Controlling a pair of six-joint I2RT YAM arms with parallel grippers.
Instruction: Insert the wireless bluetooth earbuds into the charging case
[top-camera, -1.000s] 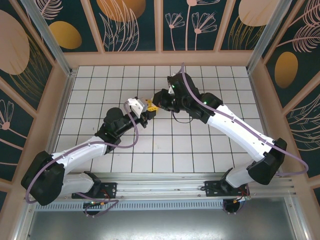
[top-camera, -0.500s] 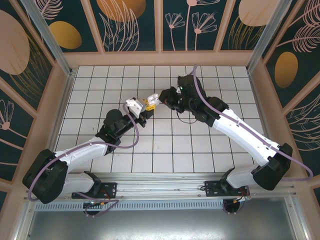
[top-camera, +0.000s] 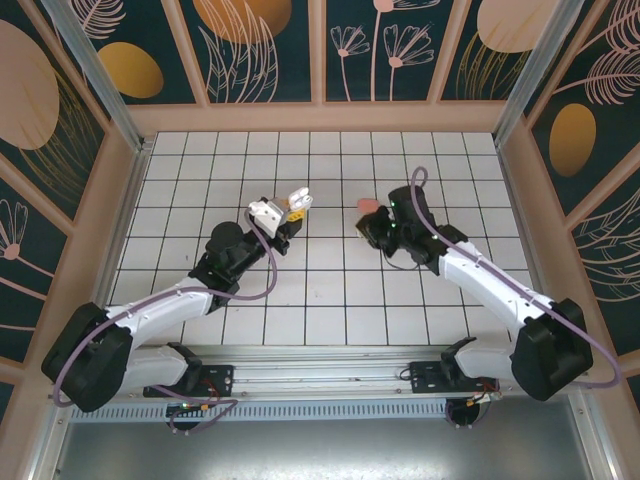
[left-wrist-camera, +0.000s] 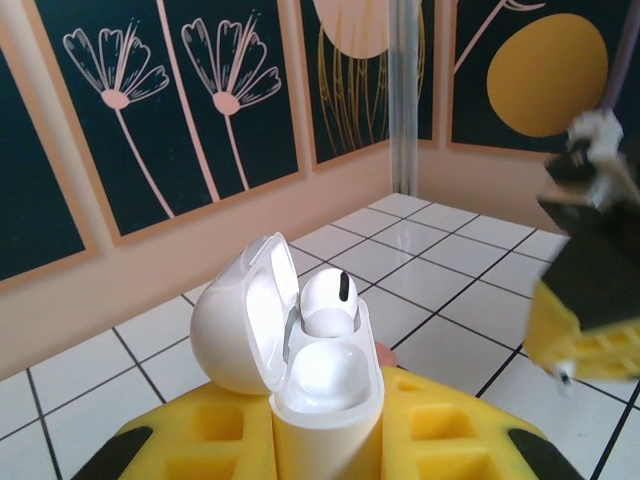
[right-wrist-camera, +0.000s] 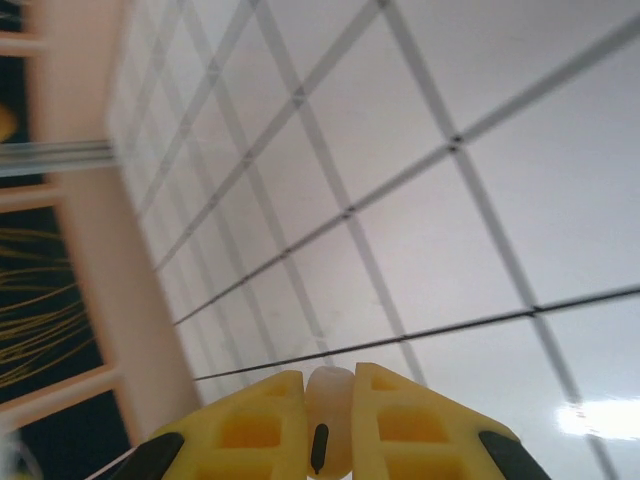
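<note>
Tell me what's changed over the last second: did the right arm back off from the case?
Yes. The right gripper, which was almost touching the open charging case, has pulled away rightward and is shut on an earbud. The left gripper has stayed put, clamping the case with its lid open and one white earbud seated.
</note>
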